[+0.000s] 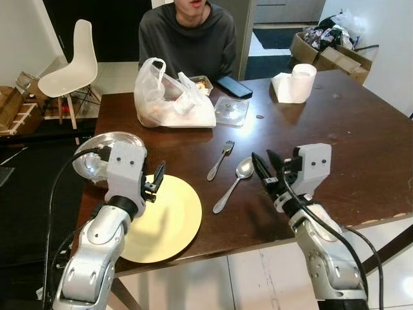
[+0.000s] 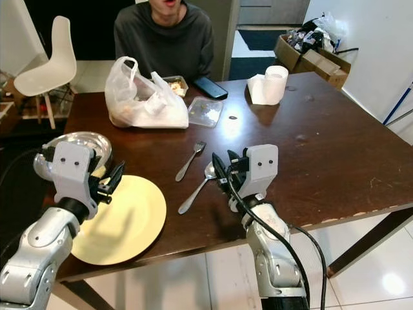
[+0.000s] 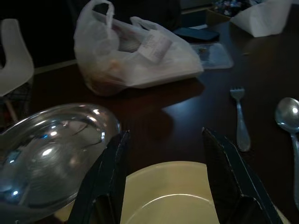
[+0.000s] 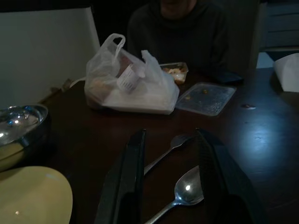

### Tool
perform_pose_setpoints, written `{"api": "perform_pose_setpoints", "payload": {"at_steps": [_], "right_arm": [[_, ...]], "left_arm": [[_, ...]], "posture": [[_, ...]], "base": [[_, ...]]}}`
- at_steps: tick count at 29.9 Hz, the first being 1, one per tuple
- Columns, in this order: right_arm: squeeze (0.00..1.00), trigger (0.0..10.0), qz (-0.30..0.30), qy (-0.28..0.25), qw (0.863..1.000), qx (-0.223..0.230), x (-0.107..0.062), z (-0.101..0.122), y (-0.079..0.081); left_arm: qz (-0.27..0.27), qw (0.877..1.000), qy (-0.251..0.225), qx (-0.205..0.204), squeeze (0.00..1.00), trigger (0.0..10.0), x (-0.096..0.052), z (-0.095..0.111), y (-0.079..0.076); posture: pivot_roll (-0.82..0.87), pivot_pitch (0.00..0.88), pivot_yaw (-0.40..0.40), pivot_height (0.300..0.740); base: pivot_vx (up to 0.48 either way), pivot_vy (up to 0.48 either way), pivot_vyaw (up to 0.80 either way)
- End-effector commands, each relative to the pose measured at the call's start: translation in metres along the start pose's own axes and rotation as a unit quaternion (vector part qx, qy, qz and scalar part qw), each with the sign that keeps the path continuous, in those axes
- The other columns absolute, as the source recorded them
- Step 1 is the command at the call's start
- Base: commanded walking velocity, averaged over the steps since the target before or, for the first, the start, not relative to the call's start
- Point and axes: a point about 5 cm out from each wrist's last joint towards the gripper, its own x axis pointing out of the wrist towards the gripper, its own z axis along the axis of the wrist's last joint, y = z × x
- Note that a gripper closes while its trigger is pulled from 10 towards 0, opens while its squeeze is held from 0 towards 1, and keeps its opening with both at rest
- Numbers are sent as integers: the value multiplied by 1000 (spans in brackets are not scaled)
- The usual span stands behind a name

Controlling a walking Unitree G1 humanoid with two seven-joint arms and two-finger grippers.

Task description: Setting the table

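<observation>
The right gripper (image 1: 270,169) hovers low over the dark brown wooden worktop (image 1: 361,142) with its jaws parted and nothing between them. The polished steel spoon (image 1: 233,181) lies flat just ahead of its fingertips, bowl away from the robot, and the small steel fork (image 1: 221,159) lies just beyond the spoon. Both are judged light, rigid and slippery; lying flat, they offer little height, so take the slender handle across its width, near mid-length. The left gripper (image 1: 157,180) is also open and empty, above the round pale yellow plate (image 1: 169,216), which lies just inside the near worktop edge. The shiny steel bowl (image 1: 95,155) sits just beside that gripper. The plate is probably stiff and breakable: grip its rim.
</observation>
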Motion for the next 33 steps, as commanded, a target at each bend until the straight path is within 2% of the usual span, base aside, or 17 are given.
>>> {"api": "perform_pose_setpoints", "payload": {"at_steps": [1, 5, 10, 12, 13, 16, 17, 18, 19, 22, 23, 26, 27, 28, 29, 33], "right_arm": [[0, 10000, -1, -5, 1000, 0, 0, 2, 3], [0, 10000, -13, 9, 1000, 8, -1, -6, 3], [0, 10000, -19, 31, 999, 17, 0, -13, 6], [0, 10000, -11, 101, 994, 36, 4, -38, 5], [0, 10000, -11, 101, 994, 36, 4, -38, 5], [0, 10000, -14, 142, 989, 35, 19, -52, 1], [0, 10000, -15, 151, 987, 51, 24, -55, 1], [918, 10000, -28, 164, 984, 62, 29, -59, -1], [1000, 10000, -37, 175, 980, 82, 35, -64, -3], [1000, 10000, -52, 189, 974, 115, 43, -68, -4], [1000, 10000, -53, 193, 970, 140, 51, -68, -3], [1000, 10000, -46, 207, 965, 151, 58, -68, -1], [953, 10000, -42, 217, 963, 157, 62, -66, 1], [953, 10000, -42, 217, 963, 157, 62, -66, 1], [0, 10000, -34, 224, 961, 155, 67, -65, 3], [0, 10000, -6, 246, 962, 120, 82, -56, 12]], "left_arm": [[15, 1000, 8, 7, 0, 10000, -3, -5, 5], [1, 1000, 8, 12, 0, 10000, -3, -5, 0], [-3, 1000, 7, 18, 0, 10000, -2, -3, 2], [1, 1000, 4, 26, 0, 10000, 1, 0, 5], [1, 1000, 4, 26, 0, 10000, 1, 0, 5], [2, 999, -5, 40, 0, 10000, 0, 8, 13], [6, 999, -6, 46, 0, 10000, -1, 9, 17], [14, 999, -7, 52, 0, 10000, -3, 10, 22], [22, 998, -7, 57, 0, 10000, -5, 11, 26], [33, 997, -8, 62, 0, 10000, -9, 13, 31], [39, 997, -9, 64, 0, 10000, -12, 15, 32], [41, 997, -9, 68, 0, 10000, -17, 17, 34], [42, 997, -8, 71, 0, 10000, -19, 18, 35], [42, 997, -8, 71, 0, 10000, -19, 18, 35], [43, 996, -6, 73, 0, 10000, -22, 18, 37], [48, 996, 2, 74, 0, 10000, -27, 15, 38]], "posture": [[2, 2, 91, 740], [17, 15, 95, 740], [19, 17, 95, 740], [48, 16, 98, 740], [48, 16, 98, 740], [84, 24, 88, 740], [107, 35, 78, 740], [134, 38, 64, 740], [146, 38, 60, 740], [171, 40, 55, 740], [195, 49, 49, 740], [220, 72, 41, 740], [222, 80, 35, 740], [222, 80, 35, 740], [220, 84, 31, 740], [218, 102, 10, 740]], "base": [[0, 0, 0], [0, 0, 0], [0, 0, 0], [0, 0, 0], [0, 0, 0], [0, 0, 0], [0, 0, 0], [0, 0, 0], [0, 0, 0], [0, 0, 0], [0, 0, 0], [0, 0, 0], [0, 0, 0], [0, 0, 0], [0, 0, 0], [0, 0, 0]]}}
